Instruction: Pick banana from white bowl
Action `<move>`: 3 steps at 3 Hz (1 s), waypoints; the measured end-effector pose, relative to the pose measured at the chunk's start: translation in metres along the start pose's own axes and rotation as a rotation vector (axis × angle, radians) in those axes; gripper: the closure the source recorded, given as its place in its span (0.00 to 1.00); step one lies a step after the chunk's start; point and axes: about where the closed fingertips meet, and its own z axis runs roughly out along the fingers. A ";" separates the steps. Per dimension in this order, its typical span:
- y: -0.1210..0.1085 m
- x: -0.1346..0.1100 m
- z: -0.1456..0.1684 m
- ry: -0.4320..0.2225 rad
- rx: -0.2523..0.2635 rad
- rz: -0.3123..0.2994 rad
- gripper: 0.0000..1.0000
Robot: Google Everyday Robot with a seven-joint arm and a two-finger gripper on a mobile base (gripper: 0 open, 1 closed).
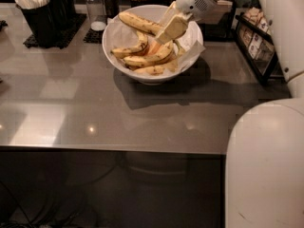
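Grey and glossy, the tabletop (95, 113) runs wide across the view, with soft patches of light reflected on it. At its far side, toward 12 o'clock, stands the white bowl (108, 39), lined with crinkled white paper (191, 51) that spills over the rim at the bowl's 3 o'clock.

My gripper (170, 28) hangs over the bowl's 1 o'clock edge, reaching in from the upper right. Its fingers are clenched on the banana (140, 23), gripping it at its right-hand end. The banana stretches away from the fingers toward 10 o'clock, tilted slightly, across the back of the bowl and above the rest of the fruit (whether its far tip still touches the paper I cannot tell).

Below it, the shorter speckled bananas (142, 60) lie heaped in the bowl's middle and front.

At 10 o'clock from the bowl, black cup holders (40, 20) stand on a dark mat (71, 30), stuffed with white items. Two dark shakers (110, 1) stand just behind the bowl at 11 o'clock. A dark wire rack (259, 46) of small packets sits off at 3 o'clock. My own white arm (266, 165) fills the near right corner at 5 o'clock.
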 end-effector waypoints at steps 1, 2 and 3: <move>0.034 -0.002 -0.050 -0.048 0.052 0.004 1.00; 0.084 0.037 -0.079 -0.078 0.070 0.092 1.00; 0.084 0.037 -0.079 -0.078 0.070 0.092 1.00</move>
